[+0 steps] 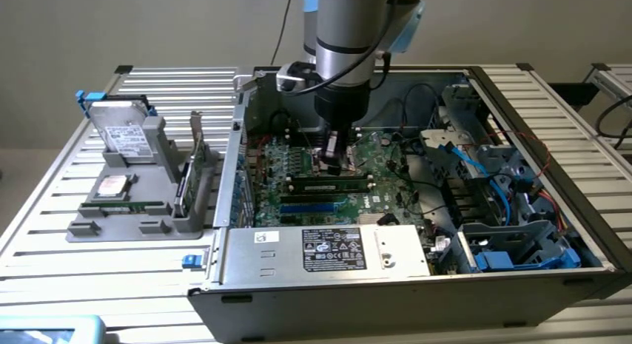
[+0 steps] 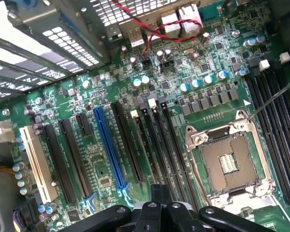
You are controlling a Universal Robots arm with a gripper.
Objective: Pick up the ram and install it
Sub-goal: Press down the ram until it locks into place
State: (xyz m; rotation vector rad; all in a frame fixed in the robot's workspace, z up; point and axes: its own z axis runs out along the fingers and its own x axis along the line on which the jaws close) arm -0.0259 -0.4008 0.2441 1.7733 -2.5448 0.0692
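The ram (image 1: 328, 187) sits inside the open computer case (image 1: 553, 281), lying lengthwise in one of the long slots on the green motherboard (image 1: 390, 155), with its dark chips and a pale sticker facing me in the exterior view; it stands on edge in the slot, level from end to end as far as I can see; a blue slot (image 1: 314, 198) runs just beside it, on the side nearer the power supply (image 1: 326, 249).

The gripper (image 1: 334, 166) hangs straight down from the arm (image 1: 351, 33) into the case; its fingers are pressed together with no gap that I can see, and nothing is held between them; the tip is just over the middle of the ram, on its far side in the exterior view; I cannot tell whether it touches the top edge or clears it.

In the wrist view the closed gripper (image 2: 158, 198) points down at a row of black slots (image 2: 157, 145) beside the empty processor socket (image 2: 229, 162); a blue slot (image 2: 110, 147) lies a little further off.

Outside the case, to the exterior view's left, a gray holder (image 1: 138, 226) stands on the slatted table (image 1: 59, 262); it carries a hard drive (image 1: 126, 133), a taller green card (image 1: 197, 163) standing on edge, and another green stick (image 1: 123, 208) lying low at its front.
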